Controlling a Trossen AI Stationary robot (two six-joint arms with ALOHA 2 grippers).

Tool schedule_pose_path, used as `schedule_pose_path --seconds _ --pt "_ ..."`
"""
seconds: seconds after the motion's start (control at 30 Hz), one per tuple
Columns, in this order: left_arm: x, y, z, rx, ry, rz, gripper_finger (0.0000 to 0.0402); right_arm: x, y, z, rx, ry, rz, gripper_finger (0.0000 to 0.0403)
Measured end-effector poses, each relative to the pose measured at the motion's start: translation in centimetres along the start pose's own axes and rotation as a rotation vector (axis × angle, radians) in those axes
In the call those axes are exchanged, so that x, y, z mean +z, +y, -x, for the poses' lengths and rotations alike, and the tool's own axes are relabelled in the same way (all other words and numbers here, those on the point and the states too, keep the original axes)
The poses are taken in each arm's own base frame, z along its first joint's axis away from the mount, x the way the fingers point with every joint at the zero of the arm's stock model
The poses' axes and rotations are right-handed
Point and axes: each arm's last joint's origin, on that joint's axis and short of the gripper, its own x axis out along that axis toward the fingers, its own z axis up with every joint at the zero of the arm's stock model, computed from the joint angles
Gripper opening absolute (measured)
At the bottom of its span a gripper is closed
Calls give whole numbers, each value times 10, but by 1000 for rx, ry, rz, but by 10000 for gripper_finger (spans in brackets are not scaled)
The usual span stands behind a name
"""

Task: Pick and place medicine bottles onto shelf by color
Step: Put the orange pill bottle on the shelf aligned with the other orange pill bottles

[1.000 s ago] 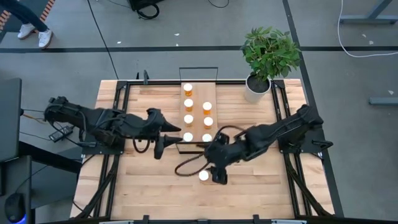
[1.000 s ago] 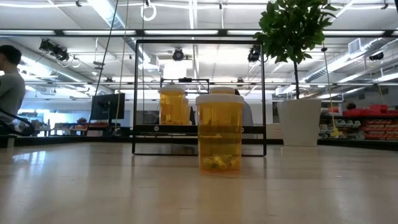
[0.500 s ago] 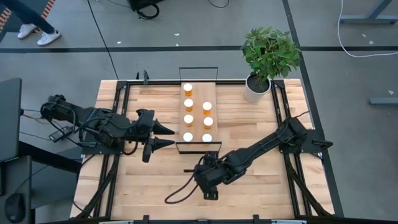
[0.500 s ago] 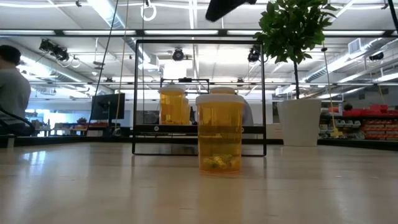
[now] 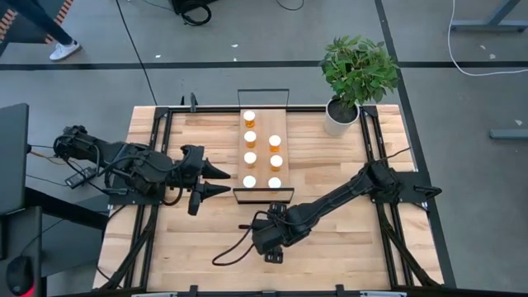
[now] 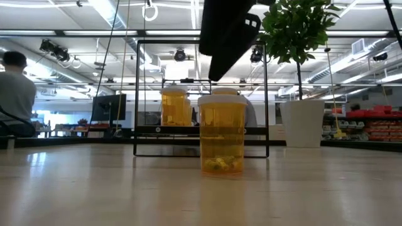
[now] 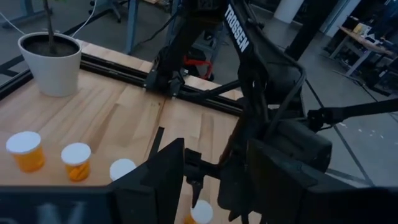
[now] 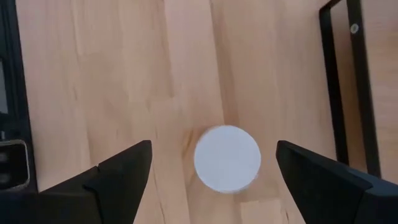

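Observation:
One orange medicine bottle [image 6: 222, 135] with a white cap [image 8: 227, 158] stands upright on the tabletop, in front of the shelf. My right gripper [image 8: 213, 149] [image 6: 220, 66] is open and points down over it, one finger on either side of the cap, touching nothing. In the low view it hangs above the bottle, and in the high view it hides the bottle [image 5: 271, 247]. The light-wood shelf [image 5: 262, 169] holds several capped bottles, such as one at the far end [image 5: 249, 118]. My left gripper [image 5: 228, 181] is open and empty, left of the shelf's near end.
A potted plant in a white pot [image 5: 340, 115] stands at the table's far right corner. The shelf's black end frame [image 6: 201, 100] rises behind the loose bottle. A black cable [image 5: 235, 247] trails from my right arm. A person [image 6: 16, 94] is in the room beyond.
My right gripper has gone toward the table's left and near edges and come down over the loose bottle, which now sits between its open fingers. My left gripper has drawn back from the shelf toward the table's left edge and then kept still.

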Motion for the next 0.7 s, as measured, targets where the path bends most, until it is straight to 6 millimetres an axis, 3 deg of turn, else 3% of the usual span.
schedule_pose_path --seconds 0.7 --pt "-2 -2 1 -5 14 19 173 -11 -5 -31 -80 54 -118 353"
